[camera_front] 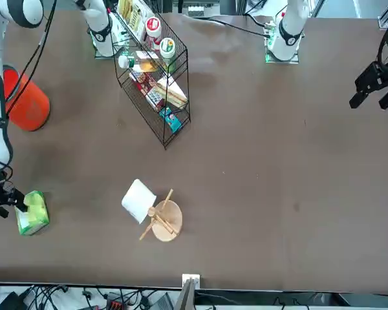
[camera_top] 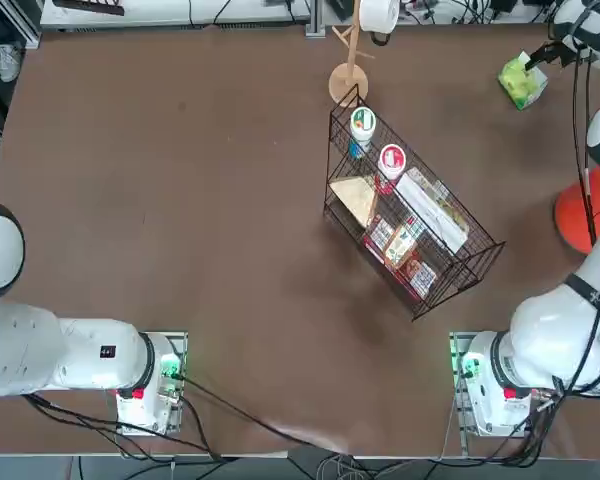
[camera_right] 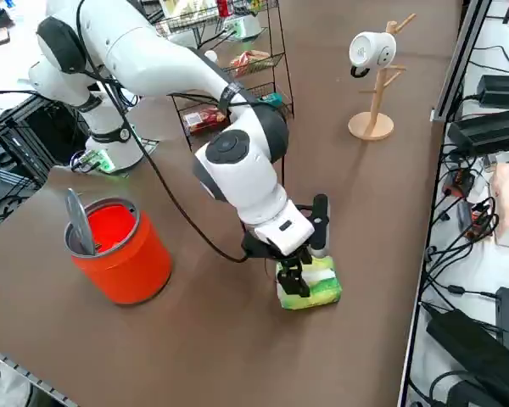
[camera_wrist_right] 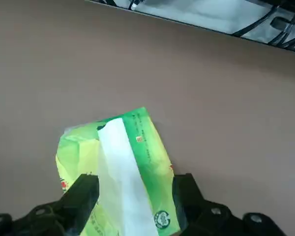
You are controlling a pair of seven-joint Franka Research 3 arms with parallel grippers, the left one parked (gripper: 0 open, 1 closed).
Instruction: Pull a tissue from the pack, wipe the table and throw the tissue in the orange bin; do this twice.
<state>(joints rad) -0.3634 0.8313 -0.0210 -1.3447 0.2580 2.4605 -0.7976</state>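
- Your right gripper (camera_wrist_right: 135,189) hangs spread over the soft green-and-yellow tissue pack (camera_wrist_right: 115,172), near the brown desk's (camera_top: 180,200) far right corner.
- First pull: lower, pinch the white tissue strip (camera_wrist_right: 120,167), lift.

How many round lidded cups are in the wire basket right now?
2. Both sit at the wire basket's end nearest the mug stand: a green-lidded cup and, beside it, a red-lidded cup. Packets could hide others.
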